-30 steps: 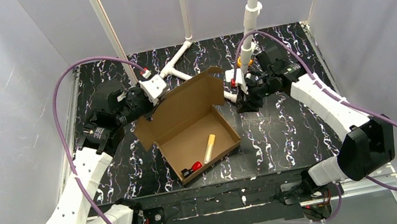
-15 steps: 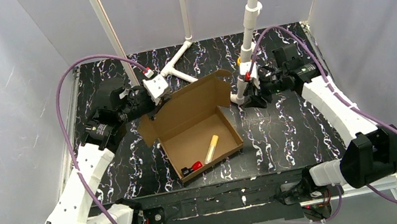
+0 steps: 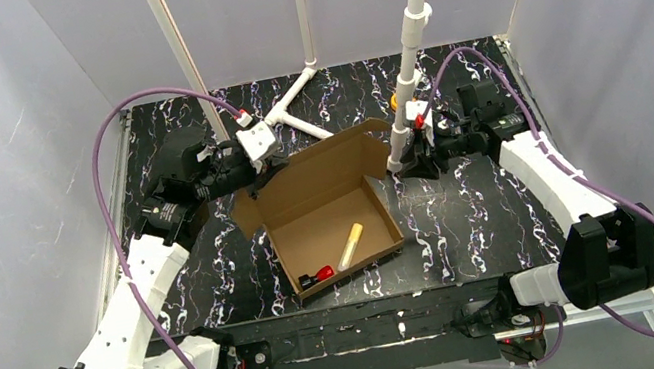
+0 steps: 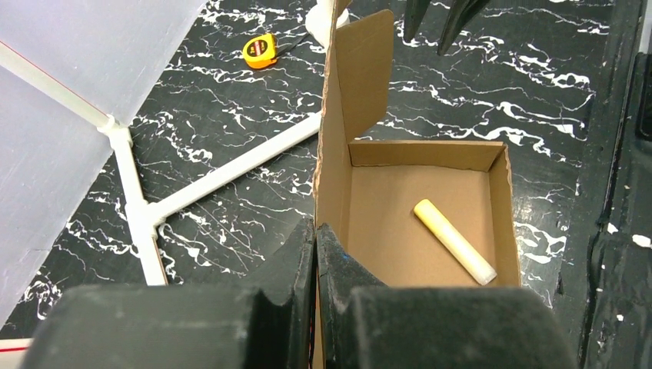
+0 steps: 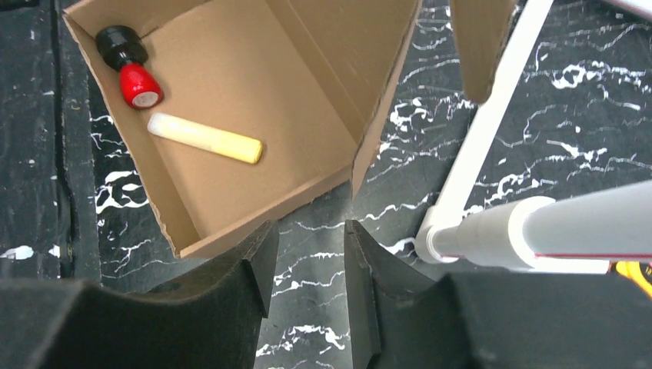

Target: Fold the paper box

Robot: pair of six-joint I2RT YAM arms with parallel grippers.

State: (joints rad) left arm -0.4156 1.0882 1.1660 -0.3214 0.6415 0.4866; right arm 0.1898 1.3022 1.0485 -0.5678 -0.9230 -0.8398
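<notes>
The paper box (image 3: 326, 230) is a brown cardboard tray in mid-table with its lid (image 3: 320, 165) standing up along the far side. A yellow stick (image 3: 350, 243) and a red-and-black piece (image 3: 316, 276) lie inside. My left gripper (image 3: 253, 181) is shut on the lid's left edge; in the left wrist view its jaws (image 4: 317, 238) pinch the cardboard (image 4: 338, 138). My right gripper (image 3: 405, 169) is open and empty just right of the box's far right corner, above the table (image 5: 307, 261), with the box (image 5: 254, 84) ahead of it.
A white pipe post (image 3: 408, 79) rises just behind my right gripper and shows close by in the right wrist view (image 5: 492, 123). White pipes (image 3: 294, 109) lie on the table behind the box. A yellow tape measure (image 4: 260, 50) sits at the back.
My right gripper has drawn back to the right, away from the lid's right flap. The box has shifted slightly right and the lid stands straighter. My left gripper still holds the lid.
</notes>
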